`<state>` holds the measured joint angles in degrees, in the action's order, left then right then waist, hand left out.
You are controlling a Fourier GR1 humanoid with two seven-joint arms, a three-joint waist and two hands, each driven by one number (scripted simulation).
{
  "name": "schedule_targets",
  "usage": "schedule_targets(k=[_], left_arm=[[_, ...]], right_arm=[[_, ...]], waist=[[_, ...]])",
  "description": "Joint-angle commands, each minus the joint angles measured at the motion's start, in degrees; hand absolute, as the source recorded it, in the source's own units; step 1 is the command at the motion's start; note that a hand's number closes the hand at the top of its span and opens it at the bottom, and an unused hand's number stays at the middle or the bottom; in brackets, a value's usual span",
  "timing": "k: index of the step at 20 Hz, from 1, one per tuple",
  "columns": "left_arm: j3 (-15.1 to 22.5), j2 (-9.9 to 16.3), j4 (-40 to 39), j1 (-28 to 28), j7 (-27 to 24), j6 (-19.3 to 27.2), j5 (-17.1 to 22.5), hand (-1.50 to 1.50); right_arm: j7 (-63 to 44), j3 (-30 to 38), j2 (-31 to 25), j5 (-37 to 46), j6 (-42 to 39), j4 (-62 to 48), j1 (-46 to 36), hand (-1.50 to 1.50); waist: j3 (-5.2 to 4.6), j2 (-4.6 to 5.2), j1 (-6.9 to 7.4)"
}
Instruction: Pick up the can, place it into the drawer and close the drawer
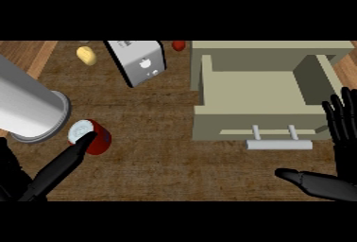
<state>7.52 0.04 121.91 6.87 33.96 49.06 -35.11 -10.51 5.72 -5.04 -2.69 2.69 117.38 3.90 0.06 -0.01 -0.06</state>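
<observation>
The red can (100, 140) with a white lid stands on the wooden counter at the left, beside a big grey cylinder. My left hand (58, 168) comes in from the lower left; one straight finger shows in front of the can's lid and nothing curls round the can. The beige drawer (209, 101) is pulled open at the upper right, its inside bare, with a pale bar handle (279, 144) on its front. My right hand (343, 142) is open at the right edge beside the drawer front, fingers up and thumb stretched left along the bottom.
A large grey cylinder (28, 108) slants in from the left edge, right next to the can. A silver toaster (140, 61) stands at the back centre, with a yellowish potato (86, 55) to its left and a small red item (179, 45) to its right.
</observation>
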Motion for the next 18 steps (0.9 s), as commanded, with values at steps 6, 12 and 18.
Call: schedule_targets(k=[6, 12, 18], left_arm=[[-0.3, 0.0, -7.0, -8.2, 8.3, 3.2, -5.0, -1.50], [3.3, 0.0, -17.8, -6.7, -0.6, 11.6, 2.9, -1.50], [0.2, 0.0, -23.8, -7.6, -7.9, 12.2, 10.8, -1.50]], right_arm=[[-0.7, -1.2, 1.2, 1.2, -0.3, 2.7, 1.5, -1.50], [0.1, -0.2, 1.5, 0.8, -1.6, 6.7, 6.1, -1.50], [-1.0, 4.1, -0.5, -2.5, -3.9, 6.7, 5.5, -1.50]], waist=[[-0.05, 0.00, -0.15], [-0.09, 0.00, -0.38], [-0.07, -0.01, -0.16]])
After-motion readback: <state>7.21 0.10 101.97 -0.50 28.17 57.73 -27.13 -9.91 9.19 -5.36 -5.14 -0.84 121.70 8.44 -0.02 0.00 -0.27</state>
